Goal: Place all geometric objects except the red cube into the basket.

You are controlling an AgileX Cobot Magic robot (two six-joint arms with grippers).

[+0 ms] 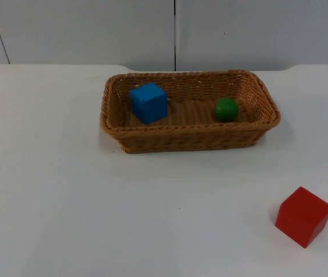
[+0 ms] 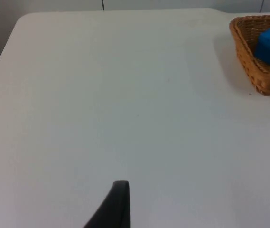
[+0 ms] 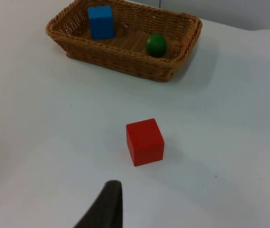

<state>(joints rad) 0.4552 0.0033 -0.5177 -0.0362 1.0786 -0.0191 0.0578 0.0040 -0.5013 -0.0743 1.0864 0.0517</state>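
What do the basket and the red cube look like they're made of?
The brown woven basket looks like wicker or rattan: its rim is braided and its walls show rows of interlaced strands. It could be a synthetic imitation. The red cube has flat, matte, evenly coloured faces with crisp edges, likely painted wood or solid plastic.

A wicker basket sits toward the far middle of the table. Inside it, a cube lies at the left end and a ball toward the right, well apart. Another cube stands on the table nearer the front, right of the basket.
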